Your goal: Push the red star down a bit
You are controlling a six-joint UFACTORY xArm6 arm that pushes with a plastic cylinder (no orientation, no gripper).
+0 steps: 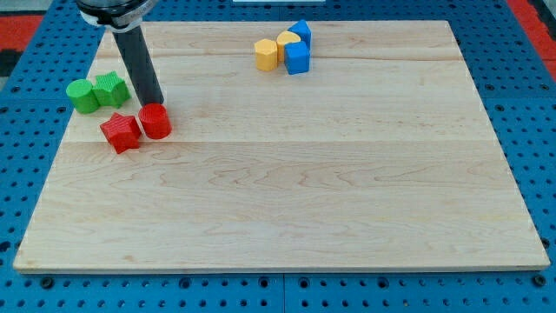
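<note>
One view: camera view, taken in a single pass.
Tip: my tip is a bare rod with no jaws to part or close; it holds nothing and sits at the top edge of the red cylinder (contact looks likely).
Red star: just beside the tip's lower left, touching the cylinder.
Green blocks: left of the tip, near.
Surface: wooden board on blue pegboard.
Far cluster: yellow and blue blocks, well apart to the right.

No text, label or number is readable anywhere
</note>
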